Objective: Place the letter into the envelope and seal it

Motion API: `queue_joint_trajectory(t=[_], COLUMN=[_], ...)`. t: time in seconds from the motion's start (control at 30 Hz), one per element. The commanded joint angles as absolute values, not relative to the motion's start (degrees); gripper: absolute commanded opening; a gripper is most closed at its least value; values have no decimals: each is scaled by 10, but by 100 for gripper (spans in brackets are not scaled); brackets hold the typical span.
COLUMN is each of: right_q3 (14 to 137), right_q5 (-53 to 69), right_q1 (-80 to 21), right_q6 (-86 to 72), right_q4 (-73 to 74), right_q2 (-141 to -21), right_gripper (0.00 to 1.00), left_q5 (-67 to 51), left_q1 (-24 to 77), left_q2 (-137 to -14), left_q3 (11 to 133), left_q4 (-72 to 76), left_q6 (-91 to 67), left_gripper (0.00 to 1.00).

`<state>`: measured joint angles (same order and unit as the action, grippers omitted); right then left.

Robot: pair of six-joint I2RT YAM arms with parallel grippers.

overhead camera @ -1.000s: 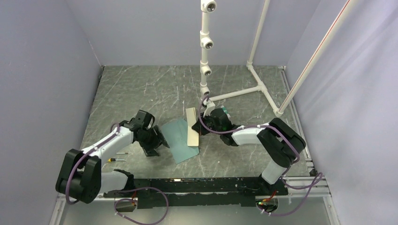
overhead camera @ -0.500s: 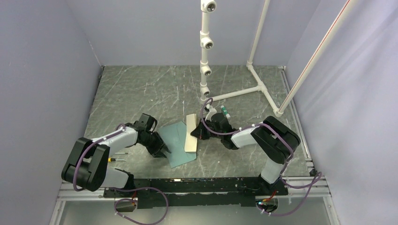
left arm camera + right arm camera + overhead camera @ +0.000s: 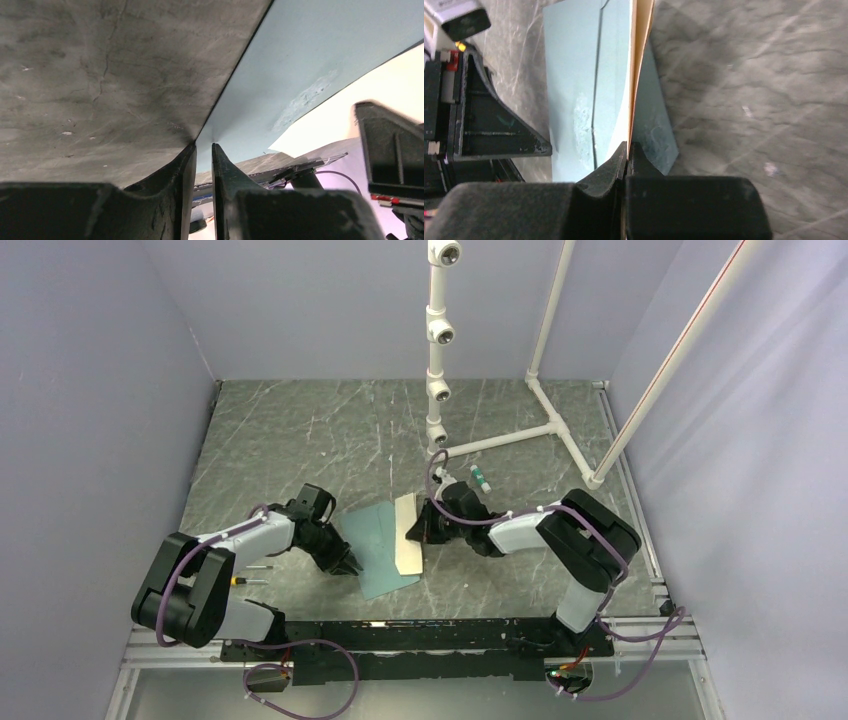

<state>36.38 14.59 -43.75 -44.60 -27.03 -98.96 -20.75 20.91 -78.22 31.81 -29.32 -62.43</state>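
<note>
The teal envelope [image 3: 378,540] lies flat on the table between the arms. My right gripper [image 3: 416,531] is shut on the cream letter [image 3: 407,543], which stands on edge over the envelope's right part. The right wrist view shows the letter [image 3: 640,75] edge-on between the pinched fingertips, with the envelope [image 3: 574,90] beneath it. My left gripper [image 3: 343,560] is at the envelope's left edge. In the left wrist view its fingers [image 3: 186,165] stand a narrow gap apart, with the envelope's edge [image 3: 280,65] running into that gap. The letter [image 3: 385,85] shows beyond.
A white pipe frame [image 3: 437,370] rises at the back of the table. A small green-and-white item [image 3: 481,479] lies behind the right gripper. Thin tools [image 3: 250,580] lie beside the left arm. Grey walls close in on three sides.
The left gripper slid in to the envelope's left edge and its jaws narrowed a lot. The right gripper brought the letter lower and nearer over the envelope.
</note>
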Motion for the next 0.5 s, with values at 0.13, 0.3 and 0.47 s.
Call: queue_joint_trajectory(t=[0.13,0.3,0.47], right_q3=[382,408,410], right_q5=[174,161,152], right_q1=[-482,-479,-467], right_q6=[-402,-441,-494], right_q4=[-302,-221,-175], right_q2=[-1000,-1007,-999], right_gripper=[0,0,0], left_q5=[-140,-138,-140], left_q1=[214,214,214], left_q2=[-794,-788,-787], left_q3=[302,297,289], left_q4=[-278,-273,-263], left_q6=[-624,-628,-637], left_gripper=[23,22,22])
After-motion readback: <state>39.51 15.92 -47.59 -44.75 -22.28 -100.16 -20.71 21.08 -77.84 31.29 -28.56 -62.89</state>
